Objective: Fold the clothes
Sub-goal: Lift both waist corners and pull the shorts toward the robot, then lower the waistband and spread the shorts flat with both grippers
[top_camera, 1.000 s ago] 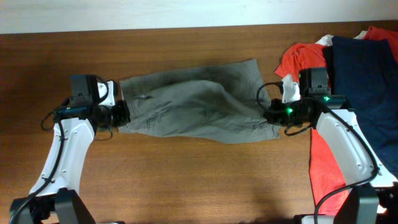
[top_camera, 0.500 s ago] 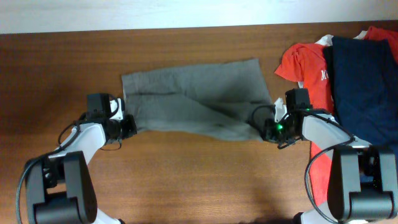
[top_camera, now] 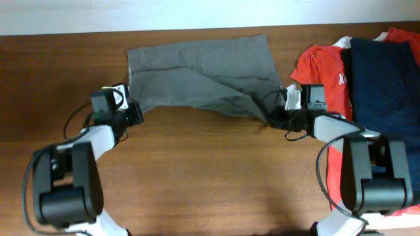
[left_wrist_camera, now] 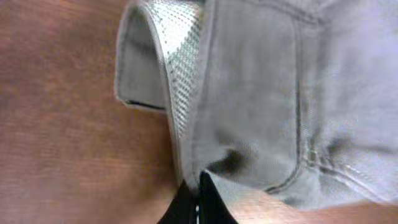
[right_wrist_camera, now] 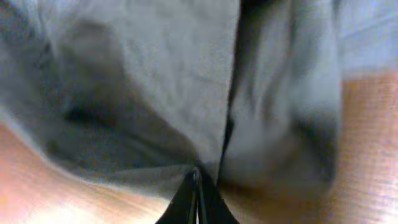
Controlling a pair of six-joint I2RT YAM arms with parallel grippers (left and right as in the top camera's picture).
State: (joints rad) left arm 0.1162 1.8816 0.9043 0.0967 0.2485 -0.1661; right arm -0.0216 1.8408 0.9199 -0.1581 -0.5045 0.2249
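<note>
Left gripper (top_camera: 134, 113): jaws pinched together, clamped on the near-left corner of the shorts (top_camera: 203, 69). In the wrist view its fingertips (left_wrist_camera: 211, 205) meet with the cloth edge trapped between them, no gap visible. Straight ahead of the tips the hem is turned back and shows pale mesh lining (left_wrist_camera: 180, 56). To the right of that is plain grey weave with a stitched pocket seam (left_wrist_camera: 297, 106) running away from the claw. Right gripper (top_camera: 275, 118): also closed, clamped on the near-right corner. Its fingers (right_wrist_camera: 211, 208) converge to a point and a dark fold line runs straight out from them. That wrist view is blurred, so I can't tell how many layers are in the pinch. The shorts span the gap between the two claws and extend from both toward the far edge of the table (top_camera: 197, 170). They lie mostly flat, grey-khaki, and a loose diagonal ridge rises from the right claw's grip toward the middle of the cloth. The near edge sags between the grips and touches the wood. The orange-red T-shirt (top_camera: 321, 65) is just outboard of the right claw. The dark navy garment (top_camera: 380, 85) lies on top of it, further out.
</note>
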